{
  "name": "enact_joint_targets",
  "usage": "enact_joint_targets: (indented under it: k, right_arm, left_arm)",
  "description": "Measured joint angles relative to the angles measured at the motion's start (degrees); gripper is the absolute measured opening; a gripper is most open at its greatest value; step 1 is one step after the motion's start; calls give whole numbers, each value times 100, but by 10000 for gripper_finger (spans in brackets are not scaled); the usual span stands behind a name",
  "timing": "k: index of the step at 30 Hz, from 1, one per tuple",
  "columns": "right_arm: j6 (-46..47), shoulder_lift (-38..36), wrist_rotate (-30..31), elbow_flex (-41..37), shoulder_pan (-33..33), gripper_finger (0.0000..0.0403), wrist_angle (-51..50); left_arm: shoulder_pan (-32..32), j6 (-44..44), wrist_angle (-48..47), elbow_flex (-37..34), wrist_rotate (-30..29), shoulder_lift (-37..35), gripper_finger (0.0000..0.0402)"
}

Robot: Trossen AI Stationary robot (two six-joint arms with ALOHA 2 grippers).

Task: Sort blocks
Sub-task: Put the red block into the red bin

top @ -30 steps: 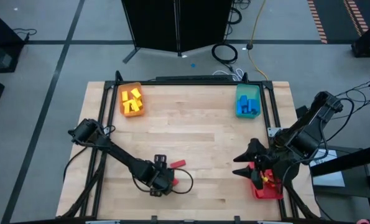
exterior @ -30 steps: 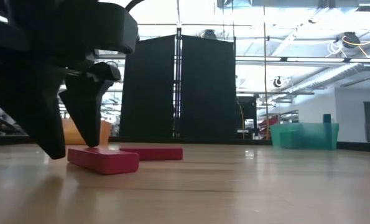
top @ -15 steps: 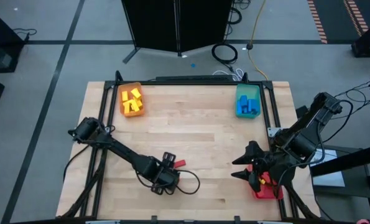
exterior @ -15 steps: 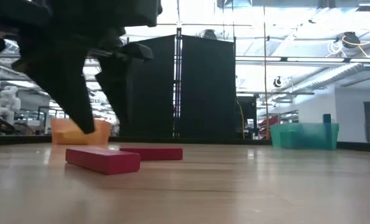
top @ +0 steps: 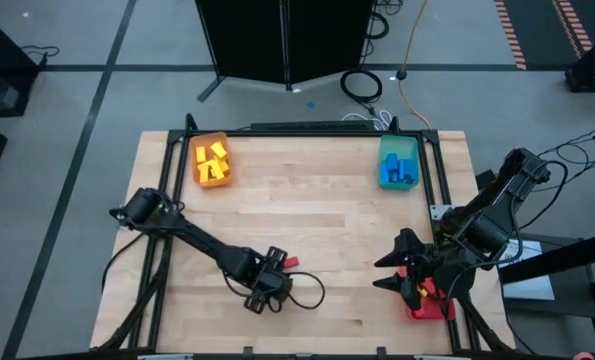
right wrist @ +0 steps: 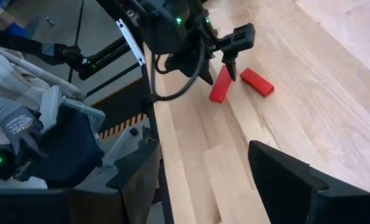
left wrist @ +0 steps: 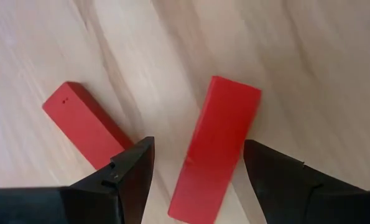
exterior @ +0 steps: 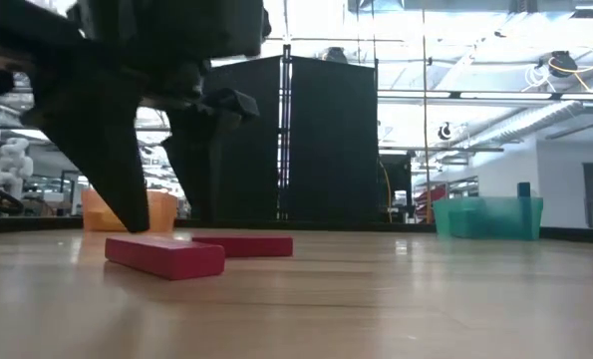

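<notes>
Two red blocks left loose on the table (top: 327, 220), and your left gripper (left wrist: 197, 171) is hanging right over them with its fingers spread and nothing in them. The near block (left wrist: 217, 146) sits square between the fingers in the wrist view; the other block (left wrist: 85, 130) lies off to one side at an angle, apart from the first.

These look like small, flat, rigid bricks, probably light and a bit slick on that smooth wood, so I'd guess they skate if you nudge one end. Grab the near one across its narrow width, around the middle of its length, so it doesn't pivot when you lift. Come down straight and keep one finger from landing on the neighbour.

Your right gripper (top: 405, 272) is parked over by the red tray (top: 432, 308), fingers apart, empty. The yellow (top: 212, 162) and blue (top: 397, 170) ones are already in their trays at the far end.
</notes>
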Motion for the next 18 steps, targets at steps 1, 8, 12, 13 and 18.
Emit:
enact_joint_targets:
  k: [1, 8, 12, 13, 18]
  right_arm:
    - [0, 0, 2, 0, 0, 233, -2]
    - [0, 0, -113, 0, 0, 233, -2]
    - [36, -2, -134, 0, 0, 233, -1]
    - [39, -2, -133, 0, 0, 233, 0]
    - [79, -2, -133, 0, 0, 233, 1]
  left_arm:
    - [9, 0, 0, 0, 5, 35, 244]
    - [-32, 7, 33, -1, 389, 323, 244]
    - [-81, 3, 104, 13, 355, 443, 244]
    - [-81, 4, 105, 13, 318, 467, 244]
    - [-70, -161, 82, 15, 309, 526, 214]
